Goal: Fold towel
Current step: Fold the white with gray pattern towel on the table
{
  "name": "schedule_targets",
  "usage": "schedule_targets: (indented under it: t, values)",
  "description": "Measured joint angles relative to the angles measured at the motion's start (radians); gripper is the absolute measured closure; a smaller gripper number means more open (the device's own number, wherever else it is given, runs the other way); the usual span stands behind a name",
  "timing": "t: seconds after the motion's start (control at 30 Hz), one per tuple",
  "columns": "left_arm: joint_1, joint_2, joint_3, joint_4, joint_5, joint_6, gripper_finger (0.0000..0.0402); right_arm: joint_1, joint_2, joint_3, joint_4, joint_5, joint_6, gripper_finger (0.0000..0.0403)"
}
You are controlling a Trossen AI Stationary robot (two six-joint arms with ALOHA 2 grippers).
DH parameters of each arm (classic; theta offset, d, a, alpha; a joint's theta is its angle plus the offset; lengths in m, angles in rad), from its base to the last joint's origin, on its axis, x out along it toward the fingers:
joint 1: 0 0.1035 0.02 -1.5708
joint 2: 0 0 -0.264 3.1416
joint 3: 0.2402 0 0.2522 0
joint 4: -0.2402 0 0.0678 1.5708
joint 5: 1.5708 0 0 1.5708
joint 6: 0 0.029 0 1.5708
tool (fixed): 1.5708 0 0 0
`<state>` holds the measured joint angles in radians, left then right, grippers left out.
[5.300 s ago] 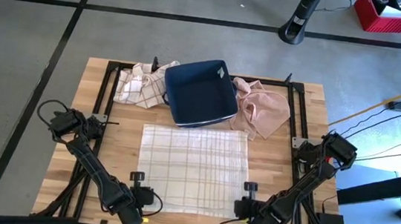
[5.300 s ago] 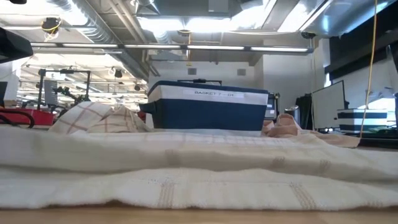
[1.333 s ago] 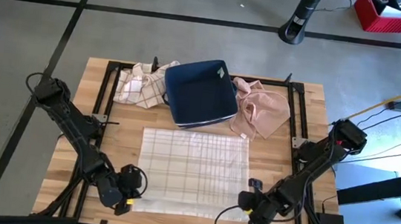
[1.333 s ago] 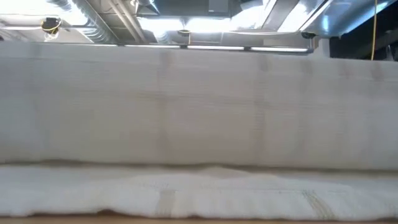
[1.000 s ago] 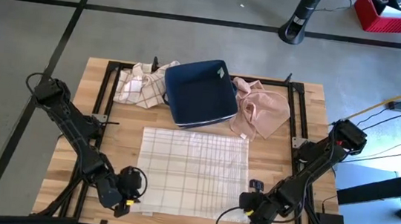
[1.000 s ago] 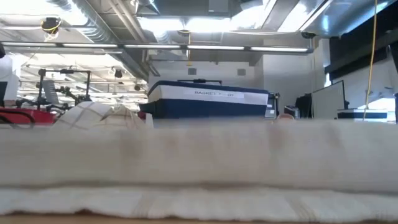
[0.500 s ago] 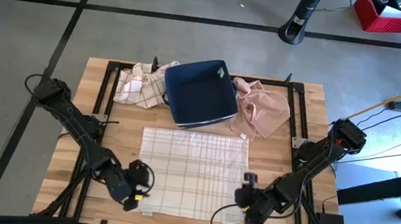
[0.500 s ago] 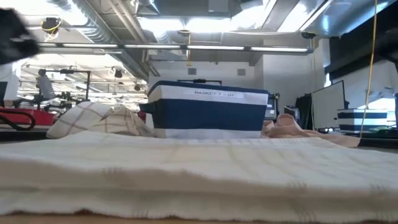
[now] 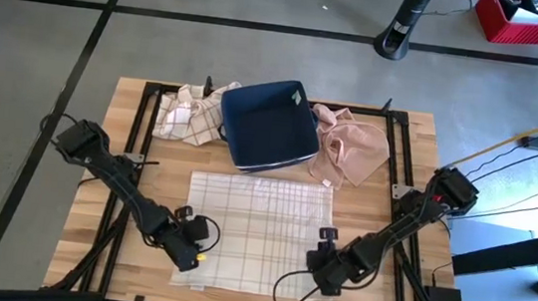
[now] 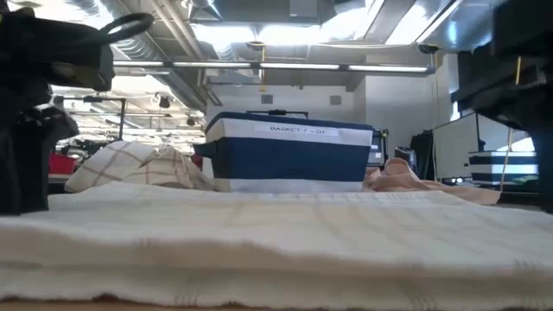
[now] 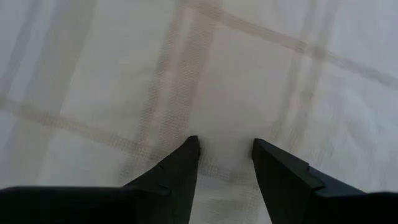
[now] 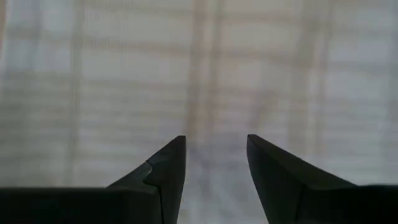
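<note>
Pale wooden table (image 9: pixel 116 87) on grey concrete floor (image 9: pixel 209 54); beyond, blue basket (image 9: pixel 270 123) between crumpled checked cloth (image 9: pixel 185 114) and pink cloth (image 9: pixel 353 147). Checked towel (image 9: pixel 256 231) flat between both tools, long axis running from one to the other. Left gripper (image 9: pixel 202 232) over its near left corner, fingers apart, nothing held; right gripper (image 9: pixel 324 245) over near right corner, likewise apart, empty. Bare wood outboard of each.
</note>
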<state>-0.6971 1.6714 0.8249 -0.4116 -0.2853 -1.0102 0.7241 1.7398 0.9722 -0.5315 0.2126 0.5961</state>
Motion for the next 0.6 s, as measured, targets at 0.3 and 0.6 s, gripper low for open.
schedule_targets:
  t: [0.3,0.6]
  values:
    - [0.0,-0.053,0.007,-0.004,0.136,-0.015,0.0254,0.001,-0.006,0.019,-0.149,-0.161,0.06,0.023]
    - [0.052,-0.104,0.075,-0.002,-0.02,0.166,0.0254,-0.031,-0.065,0.084,-0.034,0.16,-0.121,0.023]
